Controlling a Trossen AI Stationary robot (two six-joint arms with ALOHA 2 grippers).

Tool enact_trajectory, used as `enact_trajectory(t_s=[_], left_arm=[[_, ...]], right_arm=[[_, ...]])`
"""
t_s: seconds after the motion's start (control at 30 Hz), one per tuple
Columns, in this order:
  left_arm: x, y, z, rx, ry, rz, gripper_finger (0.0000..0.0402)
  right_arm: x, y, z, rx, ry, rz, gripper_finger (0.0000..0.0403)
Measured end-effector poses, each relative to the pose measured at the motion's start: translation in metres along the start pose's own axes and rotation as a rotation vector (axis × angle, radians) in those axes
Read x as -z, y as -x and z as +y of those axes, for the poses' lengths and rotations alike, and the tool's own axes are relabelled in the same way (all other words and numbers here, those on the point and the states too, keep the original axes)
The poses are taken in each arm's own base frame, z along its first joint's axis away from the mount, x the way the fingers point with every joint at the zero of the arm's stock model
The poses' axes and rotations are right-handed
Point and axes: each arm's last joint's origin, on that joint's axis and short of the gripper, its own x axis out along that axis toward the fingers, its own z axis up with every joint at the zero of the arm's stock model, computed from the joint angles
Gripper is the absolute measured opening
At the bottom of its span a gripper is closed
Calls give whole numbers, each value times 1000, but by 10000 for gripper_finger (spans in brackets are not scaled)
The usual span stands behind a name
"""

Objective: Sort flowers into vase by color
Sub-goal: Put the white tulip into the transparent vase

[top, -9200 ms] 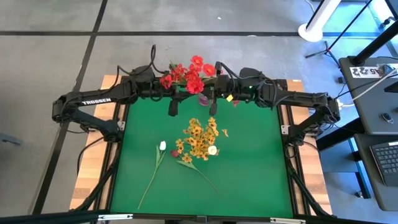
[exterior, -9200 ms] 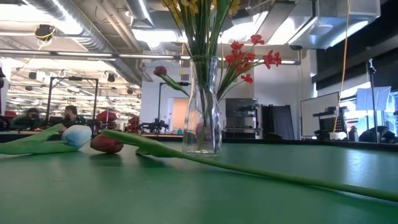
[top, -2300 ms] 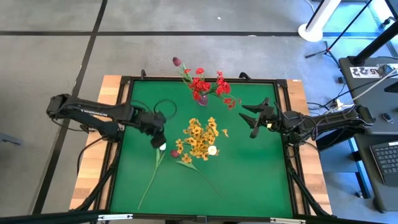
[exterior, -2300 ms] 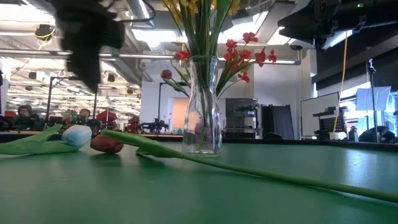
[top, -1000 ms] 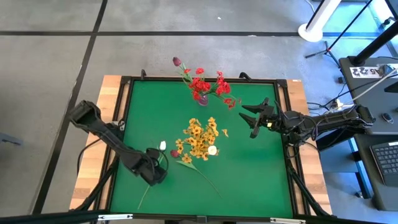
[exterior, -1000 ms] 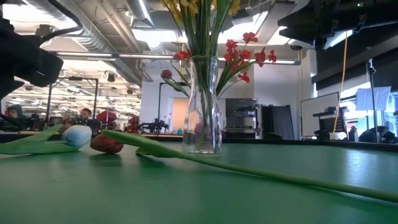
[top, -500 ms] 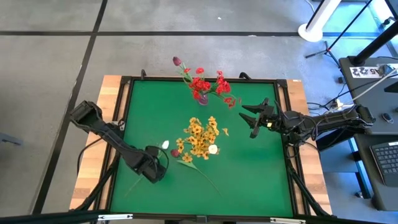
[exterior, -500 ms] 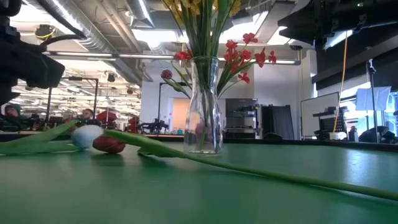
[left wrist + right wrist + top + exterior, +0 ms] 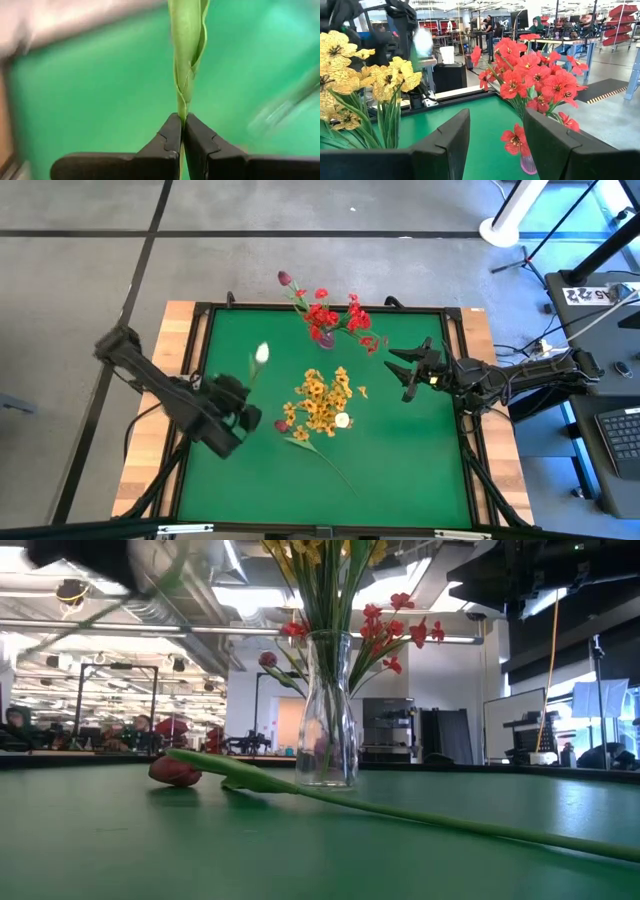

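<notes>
low view: glass vase holds yellow flowers; left gripper clamps green stem.

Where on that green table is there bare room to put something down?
The near right corner of the green mat, right of the long stem, is bare, as is the near left corner. It is crowded mid-table around the yellow flowers and at the far edge by the red flowers.

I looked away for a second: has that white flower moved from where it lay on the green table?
Yes. The white flower is lifted off the table, its stem pinched in the left gripper, and now sits farther from the yellow flowers.
</notes>
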Motion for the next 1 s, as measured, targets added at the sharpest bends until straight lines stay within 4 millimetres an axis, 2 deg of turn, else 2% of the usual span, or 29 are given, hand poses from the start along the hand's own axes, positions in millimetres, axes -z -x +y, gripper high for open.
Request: enact_trajectory(t_s=[0.1,0.23,0.33,0.4,0.57,0.63,0.7,0.87,1.0], left_arm=[[-20,21,8,181,21,-295,2],[-36,42,14,264,7,-490,1],[-42,51,10,288,-9,-529,1],[-45,56,2,335,-40,-494,1],[-59,67,-26,680,-150,-342,0],[-65,70,-37,745,-204,-399,0],[-70,76,-45,738,-255,-509,0],[-88,91,-52,818,-362,-754,0],[-94,78,-53,848,-413,-855,0]], right_arm=[[-1,0,0,-1,-5,-8,182],[-2,0,0,-1,-13,-21,182],[-3,0,0,11,-16,-32,182],[-4,0,0,16,-19,-39,182],[-4,0,0,16,-20,-42,182],[-4,0,0,16,-20,-42,182],[-4,0,0,16,-21,-42,182],[-4,0,0,8,-21,-42,182],[-4,0,0,3,-21,-42,182]])
